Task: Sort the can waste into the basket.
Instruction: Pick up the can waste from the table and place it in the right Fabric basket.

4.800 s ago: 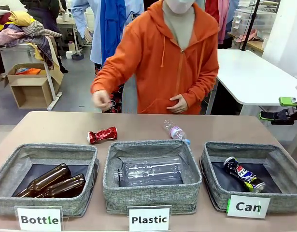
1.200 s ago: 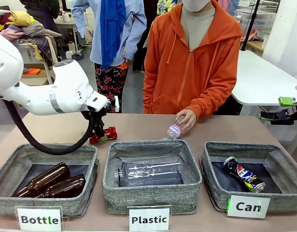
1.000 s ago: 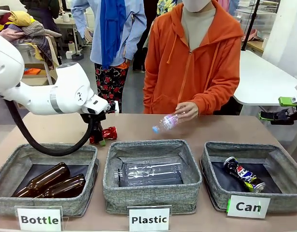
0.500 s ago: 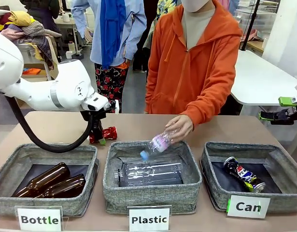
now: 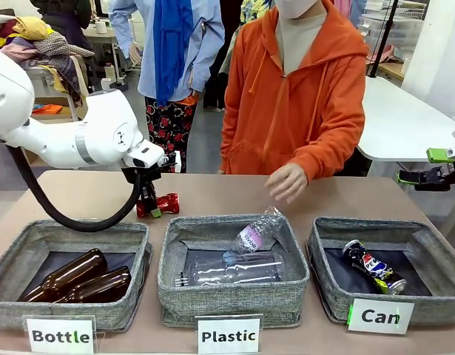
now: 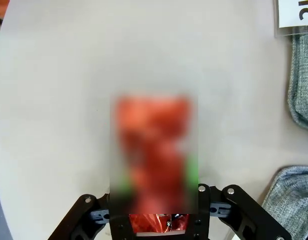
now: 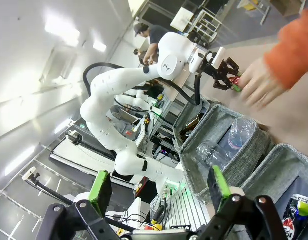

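The left arm's black two-finger gripper [image 5: 150, 201] is down at the crushed shiny red drink can [image 5: 159, 203], which lies on the brown tabletop [image 5: 86, 194] just behind the gap between the "Bottle" and "Plastic" bins; its fingers stand on either side of the can, and in the left wrist view the can [image 6: 152, 150] sits between the green pads [image 6: 193, 172], though that view is blurred there, so whether the pads press on the metal cannot be told. The right arm's gripper [image 5: 430, 168] hangs off the table's right edge with its green-padded fingers [image 7: 220, 187] spread wide and nothing between them. The dented dark blue Pepsi can [image 5: 373, 266] lies tilted on the dark base of the grey woven-fabric rectangular basket [image 5: 431, 243] with the white "Can" label, at the right end of the row. In the middle grey bin marked "Plastic" [image 5: 174, 275] a large clear plastic bottle [image 5: 220, 271] lies on its side, and a small clear bottle with a pink label [image 5: 255, 231] leans on top of it. The person's hand [image 5: 286, 181], coming out of an orange hooded sleeve, hovers open above the table behind that bin. Two brown glass bottles [image 5: 85, 277] lie side by side in the left grey bin marked "Bottle" [image 5: 35, 235].
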